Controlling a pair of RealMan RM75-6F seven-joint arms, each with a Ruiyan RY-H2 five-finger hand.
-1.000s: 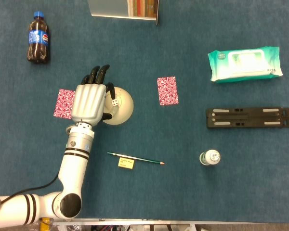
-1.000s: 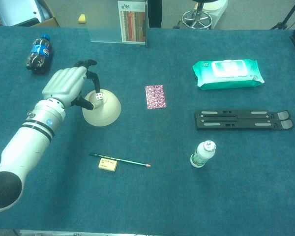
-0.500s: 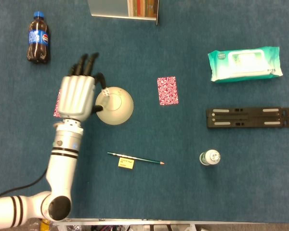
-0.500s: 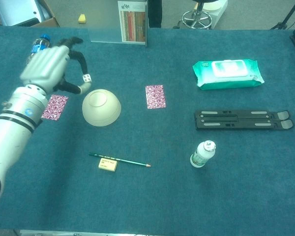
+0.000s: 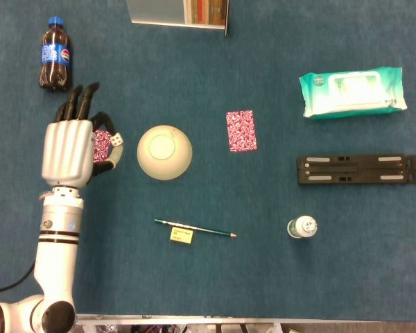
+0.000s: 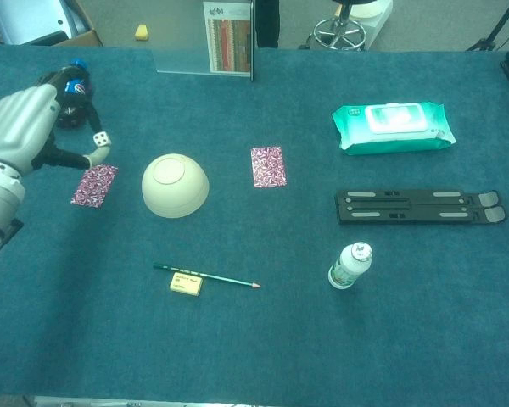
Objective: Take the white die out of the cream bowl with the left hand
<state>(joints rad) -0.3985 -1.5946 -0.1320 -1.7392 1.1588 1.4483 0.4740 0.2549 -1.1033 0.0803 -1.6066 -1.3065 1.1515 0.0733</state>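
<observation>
Blue carpet-like cloth covers the table (image 5: 277, 277), and the action sits over on its left side. Left hand (image 5: 68, 144) is up above the cloth, palm down, and the white die (image 5: 116, 141) is pinched between the thumb and a fingertip, the other fingers stretched out ahead toward the cola bottle (image 5: 55, 63). From the chest view the die (image 6: 101, 139) shows clear of the cloth, hanging above a red patterned card (image 6: 94, 185) that lies flat beneath the hand. Cream bowl (image 5: 165, 152) stands just to the right of the hand, dome up, looking as if it rests upside down, and the die is outside it, apart from its rim. Right hand is nowhere in either view. A second red patterned card (image 5: 240, 130) lies right of the bowl, well apart from it. Nearer the front edge, a green pencil (image 5: 194, 228) lies slantwise with a small yellow sticky pad (image 5: 181, 236) touching its underside. Over on the right, a pack of wet wipes (image 5: 352, 91) sits at the back, a black folding stand (image 5: 364, 169) lies flat below it, and a small clear bottle (image 5: 302, 227) stands upright near the front. At the far edge stands a board (image 5: 179, 12) with a printed panel.
</observation>
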